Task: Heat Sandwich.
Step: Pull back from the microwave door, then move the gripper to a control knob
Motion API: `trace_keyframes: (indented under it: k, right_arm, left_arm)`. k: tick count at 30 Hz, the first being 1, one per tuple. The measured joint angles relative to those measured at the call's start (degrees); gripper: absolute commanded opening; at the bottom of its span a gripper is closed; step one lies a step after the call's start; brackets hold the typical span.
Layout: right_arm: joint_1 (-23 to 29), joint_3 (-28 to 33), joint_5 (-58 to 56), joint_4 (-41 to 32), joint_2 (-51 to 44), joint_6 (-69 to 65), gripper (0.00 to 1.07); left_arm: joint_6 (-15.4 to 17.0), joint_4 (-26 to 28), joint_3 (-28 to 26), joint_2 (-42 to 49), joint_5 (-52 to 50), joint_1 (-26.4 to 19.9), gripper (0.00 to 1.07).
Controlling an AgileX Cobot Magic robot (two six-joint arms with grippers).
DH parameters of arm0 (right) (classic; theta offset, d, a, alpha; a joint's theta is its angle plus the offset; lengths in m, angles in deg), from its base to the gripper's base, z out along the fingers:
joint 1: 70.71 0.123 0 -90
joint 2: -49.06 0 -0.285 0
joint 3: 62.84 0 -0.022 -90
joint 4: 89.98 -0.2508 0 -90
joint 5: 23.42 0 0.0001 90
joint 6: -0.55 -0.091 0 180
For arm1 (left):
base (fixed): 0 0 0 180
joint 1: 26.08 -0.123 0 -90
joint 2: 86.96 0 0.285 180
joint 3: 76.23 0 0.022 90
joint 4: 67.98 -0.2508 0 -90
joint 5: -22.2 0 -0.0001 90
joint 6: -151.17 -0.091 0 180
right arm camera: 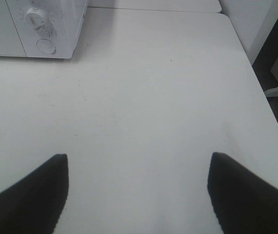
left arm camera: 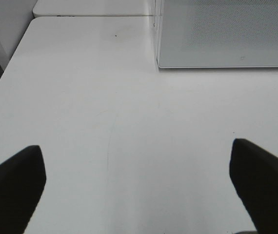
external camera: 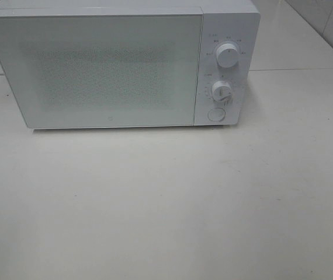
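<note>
While the left fingers (left arm camera: 12, 187) stood spread about as wide as they go, nothing lay between them but bare surface (left arm camera: 129, 122). The right fingers (right arm camera: 29, 195) were parted nearly as far and were likewise empty. Both pairs hung above the surface, short of the microwave (external camera: 125, 64), the left nearer its door (external camera: 93, 76) and the right nearer its control panel (external camera: 242, 76). Neither arm showed in the high view. The door was shut flush, and its frosted front gave no sight of the inside. The sandwich was not seen in any of the three views, so I could not tell whether it sat behind the door or out of frame. Judged step: the task was either about to begin or waiting on the heating, which one undetermined. With no handle visible, the next move probably called for a fingertip press on the round button (external camera: 215, 114) to release the door, or a turn of a knob if the food was already loaded. Count: one microwave, one door, two knobs (upper (external camera: 228, 55), lower (external camera: 221, 90)), one button, two pairs of fingers, no sandwich, no plate.
</note>
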Motion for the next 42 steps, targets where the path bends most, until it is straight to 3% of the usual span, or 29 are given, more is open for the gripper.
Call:
trace_keyframes:
  k: [7, 42]
  right_arm:
    - [0.0, -2.5, 2.9, 0.1, 3.0, 0.0, 0.76]
    - [0.0, -2.5, 41.0, -0.1, 42.7, 0.0, 0.76]
  left_arm:
    - [0.0, 0.0, 0.0, 0.0, 0.0, 0.0, 0.97]
    - [0.0, 0.0, 0.0, 0.0, 0.0, 0.0, 0.97]
